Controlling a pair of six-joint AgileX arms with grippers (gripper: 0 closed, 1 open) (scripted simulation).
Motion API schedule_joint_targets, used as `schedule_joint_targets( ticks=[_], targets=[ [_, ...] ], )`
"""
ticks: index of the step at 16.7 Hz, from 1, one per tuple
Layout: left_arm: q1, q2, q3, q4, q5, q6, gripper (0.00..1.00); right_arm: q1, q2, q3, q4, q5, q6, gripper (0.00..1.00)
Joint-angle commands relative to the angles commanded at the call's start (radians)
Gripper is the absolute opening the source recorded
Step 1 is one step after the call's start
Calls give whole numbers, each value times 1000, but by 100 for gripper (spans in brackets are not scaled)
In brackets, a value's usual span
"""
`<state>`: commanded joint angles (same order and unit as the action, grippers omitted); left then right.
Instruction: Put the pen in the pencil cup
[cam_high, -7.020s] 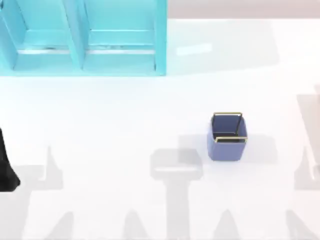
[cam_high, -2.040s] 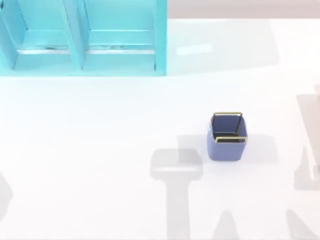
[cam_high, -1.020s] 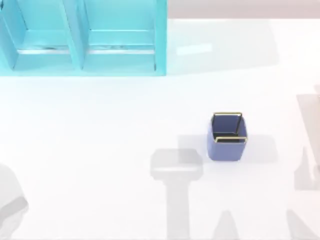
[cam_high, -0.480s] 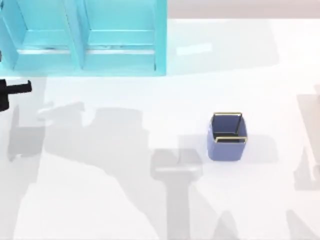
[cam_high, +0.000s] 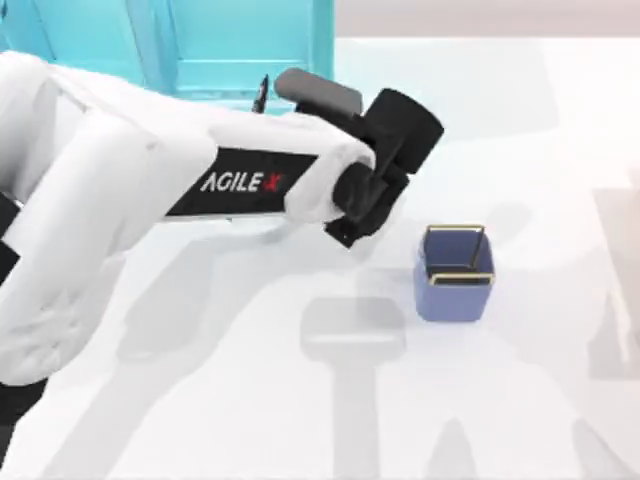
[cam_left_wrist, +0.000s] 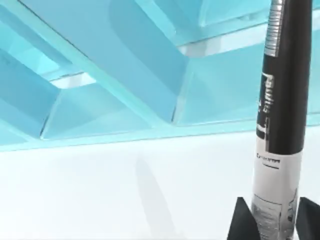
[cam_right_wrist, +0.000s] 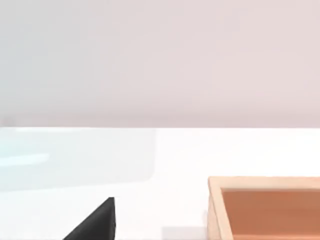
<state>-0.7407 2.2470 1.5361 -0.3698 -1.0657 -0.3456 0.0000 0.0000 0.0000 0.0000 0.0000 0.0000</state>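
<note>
Pen (cam_left_wrist: 282, 100) is clamped between the left pincer's (cam_left_wrist: 274, 220) fingers (cam_left_wrist: 242, 222), held above the table (cam_high: 250, 400) in front of the turquoise shelf unit (cam_high: 240, 50). Pencil cup (cam_high: 455, 272) stands upright right of centre, apart from the left arm (cam_high: 150, 190). Right pincer (cam_right_wrist: 95, 222) is parked beside a wooden tray (cam_right_wrist: 265, 205); cannot tell its state.

Left arm (cam_high: 150, 190) stretched across table (cam_high: 300, 420), black wrist just beside pencil cup (cam_high: 455, 272), turquoise shelf (cam_high: 200, 50) behind
</note>
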Motion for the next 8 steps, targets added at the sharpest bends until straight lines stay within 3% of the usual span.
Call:
schedule_joint_targets(
  ticks=[4,8],
  targets=[
    [-277,91,181,176,-357,-81,0,0,0,0,0,0,0,100],
    [-449,130,327,307,-576,-140,0,0,0,0,0,0,0,100]
  ],
)
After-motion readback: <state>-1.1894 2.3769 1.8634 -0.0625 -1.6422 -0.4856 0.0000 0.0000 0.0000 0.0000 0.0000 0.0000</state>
